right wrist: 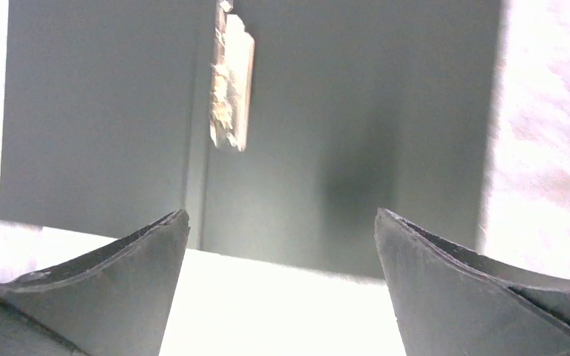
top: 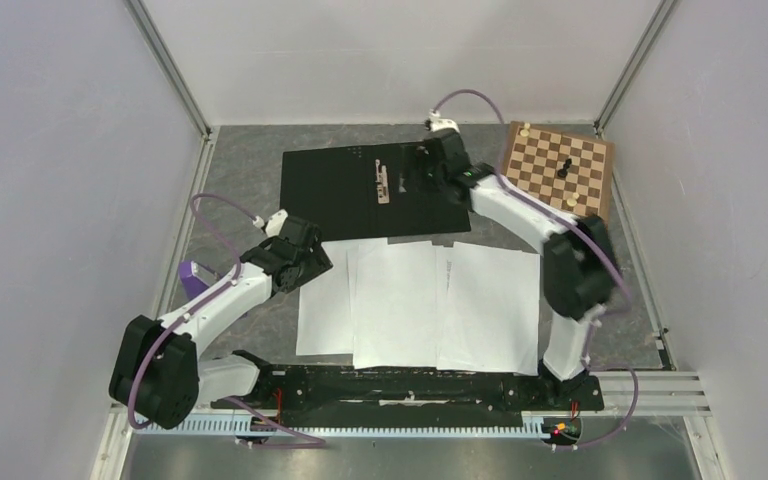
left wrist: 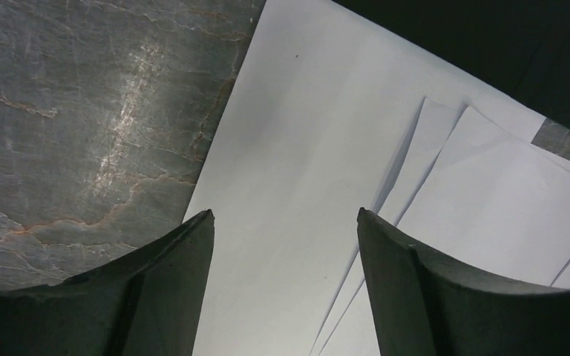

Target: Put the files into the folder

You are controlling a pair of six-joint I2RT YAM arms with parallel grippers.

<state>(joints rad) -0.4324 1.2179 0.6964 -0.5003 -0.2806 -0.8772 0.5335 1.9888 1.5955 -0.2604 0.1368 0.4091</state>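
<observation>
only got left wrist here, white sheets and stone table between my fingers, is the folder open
observer: yes, the folder lies open flat just beyond the files, black inner faces up.
operator: where's the other arm
observer: the right gripper hangs over the folder's right half, jaws apart, holding nothing.
operator: anything else on the table
observer: a chessboard with a few pieces on it sits at the far right corner, apart from the folder.
</observation>
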